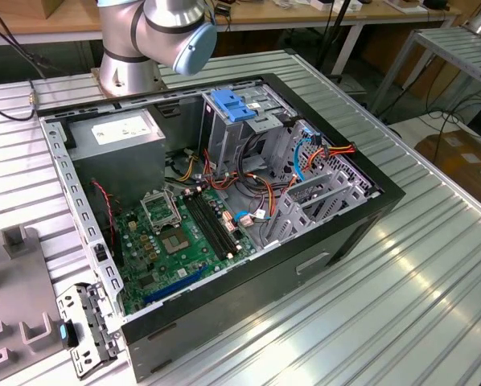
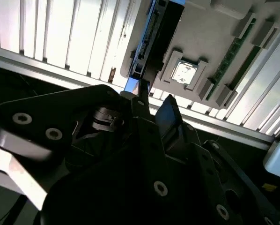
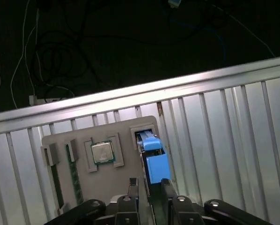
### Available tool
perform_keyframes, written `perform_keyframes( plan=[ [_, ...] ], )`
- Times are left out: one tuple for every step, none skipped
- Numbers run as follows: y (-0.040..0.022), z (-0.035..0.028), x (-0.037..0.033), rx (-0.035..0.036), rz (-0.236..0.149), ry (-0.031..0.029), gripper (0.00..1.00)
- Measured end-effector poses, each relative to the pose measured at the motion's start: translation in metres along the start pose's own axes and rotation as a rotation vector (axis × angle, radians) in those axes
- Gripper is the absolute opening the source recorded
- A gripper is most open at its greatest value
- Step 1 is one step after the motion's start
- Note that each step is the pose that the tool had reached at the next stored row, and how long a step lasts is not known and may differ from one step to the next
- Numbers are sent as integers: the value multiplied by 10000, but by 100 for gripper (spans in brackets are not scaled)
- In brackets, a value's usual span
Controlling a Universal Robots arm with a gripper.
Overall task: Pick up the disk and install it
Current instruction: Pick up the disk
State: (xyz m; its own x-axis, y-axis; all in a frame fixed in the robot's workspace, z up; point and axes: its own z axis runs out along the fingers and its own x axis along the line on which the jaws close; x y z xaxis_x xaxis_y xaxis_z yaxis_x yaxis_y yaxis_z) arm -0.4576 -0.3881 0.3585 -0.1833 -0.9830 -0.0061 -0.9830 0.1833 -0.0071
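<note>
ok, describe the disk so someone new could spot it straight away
On the ribbed metal table lies a grey tray with moulded pockets. The disk stands on edge in the tray's end slot, next to the square silver processor. Its light blue plastic rails mark it out; the memory sticks are green.

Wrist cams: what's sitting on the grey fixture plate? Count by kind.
On the grey fixture plate:
disk: 1
processor chip: 1
green memory stick: 1 (the dark slot beside it is too dark to tell)
Total: 3
</note>
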Motion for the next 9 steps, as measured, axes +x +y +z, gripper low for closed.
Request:
perform_keyframes(
  plan=[
    [3, 7, 1, 0, -117, -1, 42],
    [14, 12, 2, -3, -180, 1, 42],
    [27, 31, -1, 1, -197, -3, 48],
    [44, 49, -1, -3, -203, 0, 54],
    [48, 72, -5, -1, -237, -1, 54],
    [48, 97, -4, -3, -535, -3, 60],
    [48, 102, -5, -6, -703, -3, 60],
    [49, 103, -4, -6, -747, -3, 60],
    [50, 103, -4, -3, -750, -4, 60]
  ],
)
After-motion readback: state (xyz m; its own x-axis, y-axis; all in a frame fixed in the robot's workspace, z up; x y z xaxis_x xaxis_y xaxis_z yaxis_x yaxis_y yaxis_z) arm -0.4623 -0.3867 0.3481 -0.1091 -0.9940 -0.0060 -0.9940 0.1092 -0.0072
